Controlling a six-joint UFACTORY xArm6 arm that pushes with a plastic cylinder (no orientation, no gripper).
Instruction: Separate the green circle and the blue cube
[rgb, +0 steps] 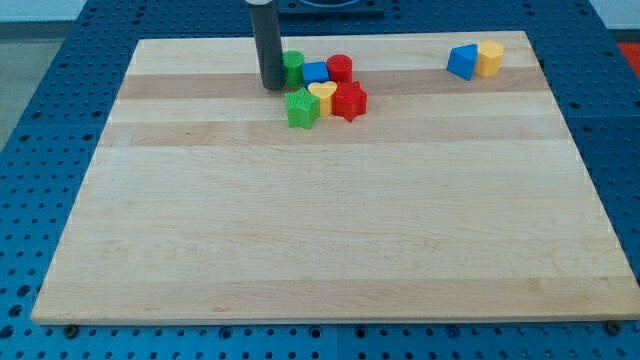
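One pale wooden counter (330, 230) carries everything here, and all the blocks sit along its far edge. The bigger group is a cluster of six left of the middle of that edge: a green cylinder, the task's green circle (294, 66), a small blue cube (315, 72) touching it on the side toward the far right corner, a red cylinder (339, 68) beyond that, and just nearer the front edge a ribbed green star-like block (302, 108), a yellow heart-shaped block (322, 95) and a red star-like block (349, 101). Two more, a blue triangular block (462, 62) and a yellow block (489, 58), sit together near the far right corner.

My hand is only a straight dark rod with nothing to open or close; my tip (272, 86) rests on the counter just beside the green circle, on its far-left-corner side, seemingly touching it.

I judge these pieces light, rigid and smooth, likely to slide easily and to spin if struck off-centre. They cannot be grasped, only pushed. The contact I would want is in the seam between circle and cube, since pushing from the present side would probably press them together.
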